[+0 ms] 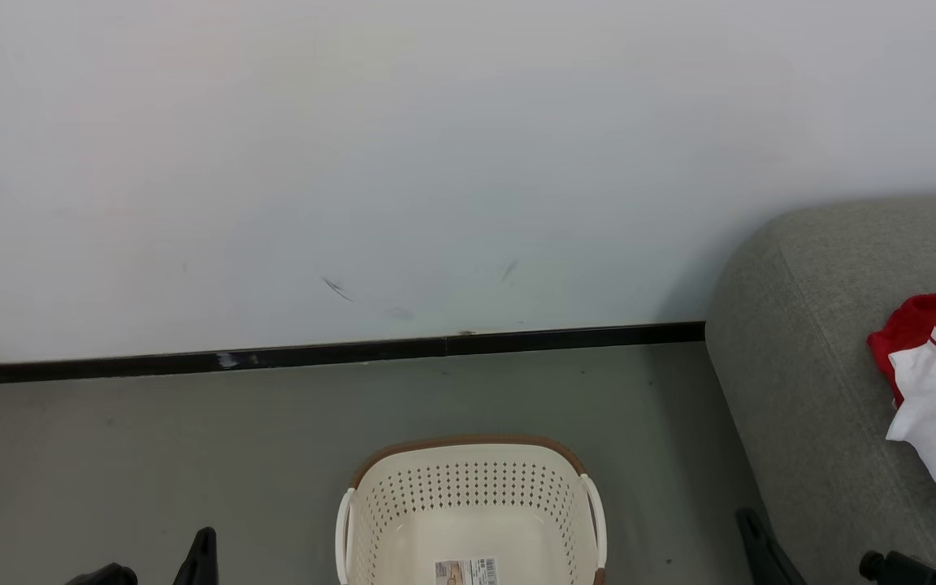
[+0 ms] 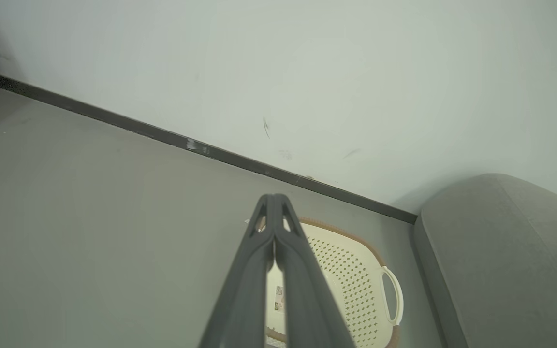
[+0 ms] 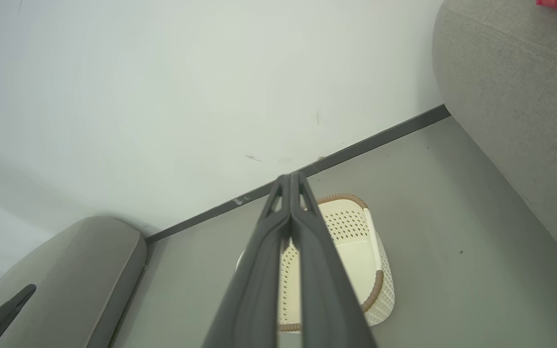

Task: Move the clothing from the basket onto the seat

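Your left gripper and right gripper both have their fingers pressed together on nothing, and both are raised near the basket. The clothes, red and white, lie on top of the sofa and run off the head view's right edge. The basket shows a bare bottom with only its label. Its near part is cut off, though, so a piece may remain there; look before you call it done.

What could go wrong: the white cloth lies toward the sofa's rounded side. The right arm sits close by that side, and a sweep from it could snag the cloth and drag it to the floor. Reaching down with fingers pressed together would only shove or tip the light basket.

Room to move: there is open floor left of the basket, and between it and the skirting board. The wall closes the far side and the sofa closes the right. The right wrist view shows another grey cushion low at its left, so mind that side too.
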Available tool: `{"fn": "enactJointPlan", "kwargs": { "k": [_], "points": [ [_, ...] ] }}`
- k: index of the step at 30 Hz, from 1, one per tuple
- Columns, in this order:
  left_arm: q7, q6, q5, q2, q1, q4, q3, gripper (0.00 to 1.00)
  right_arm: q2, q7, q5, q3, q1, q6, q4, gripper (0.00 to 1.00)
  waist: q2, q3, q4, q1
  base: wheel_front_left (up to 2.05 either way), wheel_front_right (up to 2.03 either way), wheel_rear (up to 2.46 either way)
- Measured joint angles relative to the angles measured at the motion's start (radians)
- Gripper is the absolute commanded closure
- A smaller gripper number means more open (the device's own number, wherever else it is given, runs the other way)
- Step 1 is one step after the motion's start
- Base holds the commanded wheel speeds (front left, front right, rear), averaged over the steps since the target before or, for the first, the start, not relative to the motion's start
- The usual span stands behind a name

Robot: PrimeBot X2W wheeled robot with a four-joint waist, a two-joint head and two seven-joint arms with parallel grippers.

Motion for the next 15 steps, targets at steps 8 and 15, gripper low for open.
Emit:
{"fn": "enactJointPlan", "kwargs": {
  "k": [8, 15],
  "points": [
    [0.026, -0.038, -0.099, -0.017, -0.009, 0.006, 0.031, 1.00, -0.009, 0.025, 0.125, -0.010, -0.033, 0.000, 0.009, 1.00, 0.0000, 0.004, 0.000, 0.0074, 0.00, 0.00, 0.00],
    [0.044, -0.067, -0.178, -0.027, -0.011, 0.014, 0.058, 1.00, -0.020, 0.049, 0.235, -0.021, -0.043, 0.000, 0.021, 1.00, 0.0000, 0.004, -0.001, 0.0112, 0.00, 0.00, 0.00]
  ]
}}
